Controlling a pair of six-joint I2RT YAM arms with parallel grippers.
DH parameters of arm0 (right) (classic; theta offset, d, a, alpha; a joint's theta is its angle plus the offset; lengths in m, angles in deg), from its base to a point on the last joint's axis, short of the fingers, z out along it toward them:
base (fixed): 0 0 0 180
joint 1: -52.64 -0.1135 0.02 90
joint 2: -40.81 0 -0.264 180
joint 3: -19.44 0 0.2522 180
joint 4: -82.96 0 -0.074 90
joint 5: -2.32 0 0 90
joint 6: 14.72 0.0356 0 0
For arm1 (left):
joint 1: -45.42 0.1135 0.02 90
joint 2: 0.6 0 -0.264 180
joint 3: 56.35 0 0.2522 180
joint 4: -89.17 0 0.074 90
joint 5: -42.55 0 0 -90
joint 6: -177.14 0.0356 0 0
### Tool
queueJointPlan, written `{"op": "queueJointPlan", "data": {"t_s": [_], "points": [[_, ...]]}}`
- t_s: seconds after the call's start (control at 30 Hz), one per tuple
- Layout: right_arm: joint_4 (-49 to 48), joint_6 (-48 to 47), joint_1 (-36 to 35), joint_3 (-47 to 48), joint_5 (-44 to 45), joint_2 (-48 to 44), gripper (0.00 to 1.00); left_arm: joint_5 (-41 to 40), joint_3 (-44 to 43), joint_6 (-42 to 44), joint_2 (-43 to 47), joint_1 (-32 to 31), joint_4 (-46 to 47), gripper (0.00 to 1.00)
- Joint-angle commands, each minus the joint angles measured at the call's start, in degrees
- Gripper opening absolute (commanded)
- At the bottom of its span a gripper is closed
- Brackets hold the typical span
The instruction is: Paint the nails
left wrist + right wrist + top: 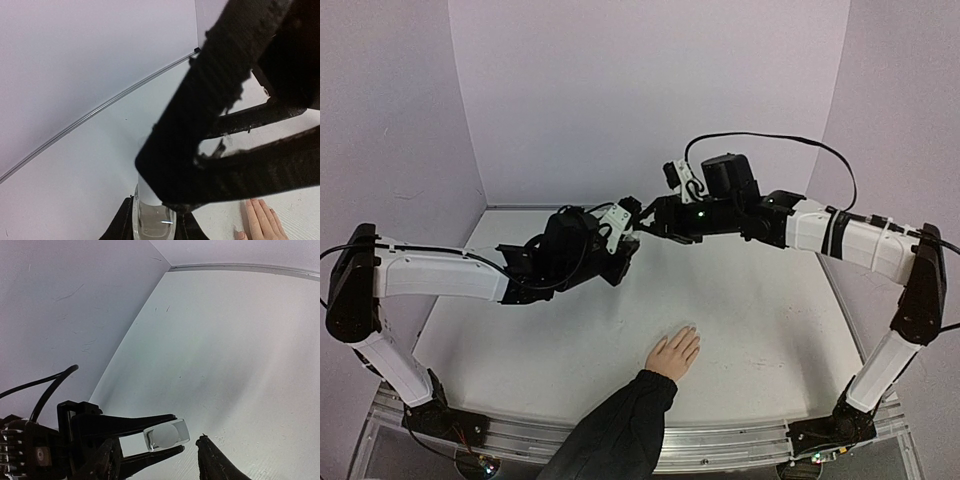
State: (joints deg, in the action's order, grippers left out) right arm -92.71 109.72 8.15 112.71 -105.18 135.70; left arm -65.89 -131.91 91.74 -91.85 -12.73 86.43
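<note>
Bottle: small, clear, white-capped, clamped mid-air between left jaws
Right jaws: parted, empty, just beside bottle cap
Hand: human, flat on bench, 6 o'clock

White shells between black joints; black cable arcing over right arm; green light near wrist.

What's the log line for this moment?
left gripper: shut on bottle | right gripper: open near cap | hand: flat on table
</note>
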Motion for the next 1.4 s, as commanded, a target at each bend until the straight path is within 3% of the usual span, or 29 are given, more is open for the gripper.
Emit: {"op": "queueJointPlan", "data": {"t_s": [0.0,0.3,0.43,0.53,0.6,0.67,0.8,0.9,0.97,1.1,1.17,1.2,1.37], "points": [[-1.8,-0.3,-0.2,3.2,1.5,2.3,0.5,-2.4,-3.1,-0.3,0.2,-0.4,3.2,0.0],[-1.9,-0.6,-0.6,6.0,-1.3,6.0,0.35,-1.9,-3.7,0.1,0.0,-0.4,3.1,0.0],[-2.7,-2.9,-0.7,6.0,-3.3,5.8,0.23,-0.3,-3.7,-0.4,0.2,-0.4,3.1,0.0],[-3.2,-7.3,-0.7,6.0,-6.9,5.6,0.11,6.2,-3.1,-1.2,1.3,-0.1,3.2,0.0],[-3.4,-12.6,-0.7,5.5,-9.9,5.1,0.03,14.4,-2.2,-2.3,2.8,1.1,3.3,0.0],[-3.5,-20.0,-0.6,4.2,-15.4,4.2,0.0,28.2,-1.3,-4.9,4.3,3.9,3.9,0.0],[-2.4,-37.9,-0.6,0.3,-44.5,2.0,0.0,64.6,-0.3,-15.2,4.7,13.0,9.8,0.0],[-1.7,-40.5,-0.7,-0.2,-54.9,1.0,0.0,87.7,-3.5,-21.8,1.6,16.0,11.6,0.0],[-1.6,-40.3,-0.8,0.1,-56.1,1.4,0.0,94.9,-5.6,-25.3,-0.9,16.1,11.6,0.0],[-1.6,-40.0,-0.8,0.1,-50.6,0.7,0.0,93.3,-4.4,-25.2,-1.1,16.1,11.6,0.0],[-1.7,-39.5,-0.8,-0.3,-43.6,-0.9,0.0,86.9,-2.8,-23.1,0.5,16.1,11.6,0.0],[-1.7,-39.2,-0.8,-0.3,-39.2,-1.6,0.05,83.6,-1.9,-22.1,1.5,16.1,11.6,0.0],[-1.6,-36.4,-0.8,-0.4,-20.2,-4.1,0.65,61.6,3.2,-16.7,6.1,16.0,10.9,0.0]]}}
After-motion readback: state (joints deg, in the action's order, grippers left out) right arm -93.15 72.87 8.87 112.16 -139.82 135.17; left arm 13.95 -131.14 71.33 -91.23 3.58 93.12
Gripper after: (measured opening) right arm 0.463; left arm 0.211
